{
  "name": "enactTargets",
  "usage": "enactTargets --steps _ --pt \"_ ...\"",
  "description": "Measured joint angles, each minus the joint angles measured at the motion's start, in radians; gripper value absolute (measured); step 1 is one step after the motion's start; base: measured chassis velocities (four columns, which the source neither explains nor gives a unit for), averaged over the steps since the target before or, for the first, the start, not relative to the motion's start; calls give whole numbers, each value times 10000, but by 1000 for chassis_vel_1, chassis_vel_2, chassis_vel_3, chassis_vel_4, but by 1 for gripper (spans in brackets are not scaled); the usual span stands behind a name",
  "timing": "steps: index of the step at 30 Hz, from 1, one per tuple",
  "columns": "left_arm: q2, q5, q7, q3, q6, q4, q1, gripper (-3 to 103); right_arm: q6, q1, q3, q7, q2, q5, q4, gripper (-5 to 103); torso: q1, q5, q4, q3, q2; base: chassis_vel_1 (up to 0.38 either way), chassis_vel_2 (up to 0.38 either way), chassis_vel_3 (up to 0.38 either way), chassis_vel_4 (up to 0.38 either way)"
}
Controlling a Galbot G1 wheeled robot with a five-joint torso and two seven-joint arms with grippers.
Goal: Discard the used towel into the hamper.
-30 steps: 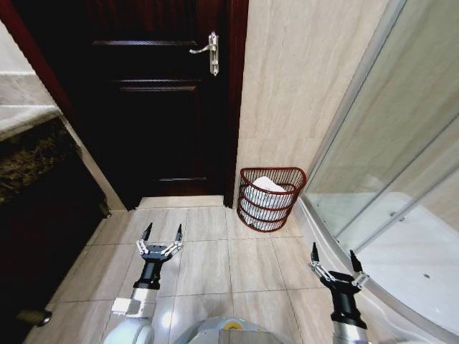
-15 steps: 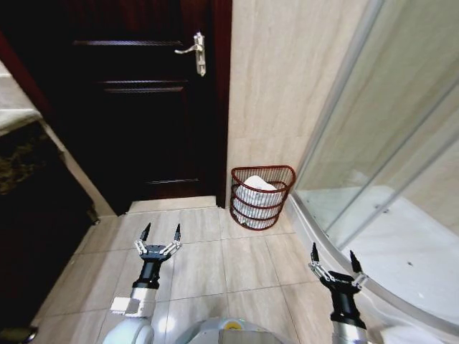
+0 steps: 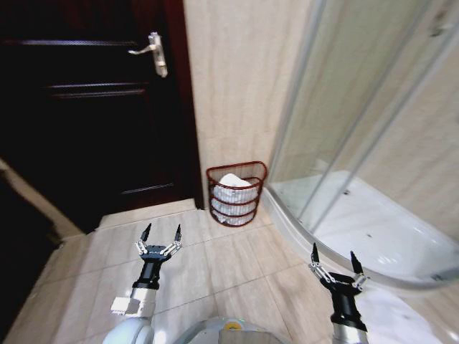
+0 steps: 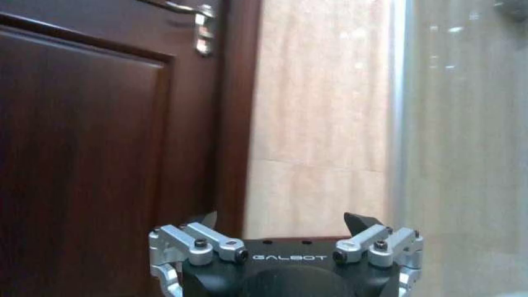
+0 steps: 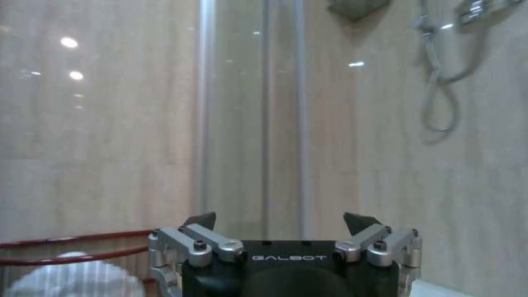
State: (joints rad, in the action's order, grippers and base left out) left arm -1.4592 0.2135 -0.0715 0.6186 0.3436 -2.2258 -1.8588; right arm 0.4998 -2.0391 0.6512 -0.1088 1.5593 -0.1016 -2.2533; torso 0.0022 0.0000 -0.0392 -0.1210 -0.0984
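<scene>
The hamper [image 3: 237, 195], a dark reddish-brown wire basket, stands on the floor against the tiled wall between the door and the shower. A white towel [image 3: 232, 188] lies bunched inside it, and both show low in the right wrist view as the hamper rim [image 5: 74, 242] and the towel [image 5: 66, 278]. My left gripper [image 3: 161, 232] is open and empty, held low over the floor tiles, well short of the hamper. My right gripper [image 3: 333, 256] is open and empty too, low by the shower base. Each wrist view shows its own gripper open: left [image 4: 281, 221], right [image 5: 281, 219].
A dark wooden door [image 3: 86, 107] with a metal handle [image 3: 154, 51] fills the left. A glass shower enclosure [image 3: 373, 129] with a curved white base [image 3: 358, 236] takes the right. Beige floor tiles [image 3: 229, 265] lie open between the grippers and the hamper.
The whole head view has swung right: door, handle and hamper have shifted left in the picture and more of the shower shows. Both grippers keep the same pose, open.
</scene>
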Motion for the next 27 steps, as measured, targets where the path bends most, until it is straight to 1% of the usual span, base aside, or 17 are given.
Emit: enactTargets --steps 8,14,27 --pt "-2 22 -104 -17 68 37 3 100 126 -140 16 -80 -22 0 -10 100 3 0 -4 -5 -8 -115 -118 -107 -118" --pt "36 29 -181 -16 77 42 9 100 213 -216 1 -119 -12 20 -9 100 4 0 0 -7 -13 -139 -138 -141 -130" --pt "29 38 -190 -12 94 82 -26 100 364 -382 -115 -252 -47 129 105 100 5 0 -2 -11 -16 -119 -125 -124 -137"
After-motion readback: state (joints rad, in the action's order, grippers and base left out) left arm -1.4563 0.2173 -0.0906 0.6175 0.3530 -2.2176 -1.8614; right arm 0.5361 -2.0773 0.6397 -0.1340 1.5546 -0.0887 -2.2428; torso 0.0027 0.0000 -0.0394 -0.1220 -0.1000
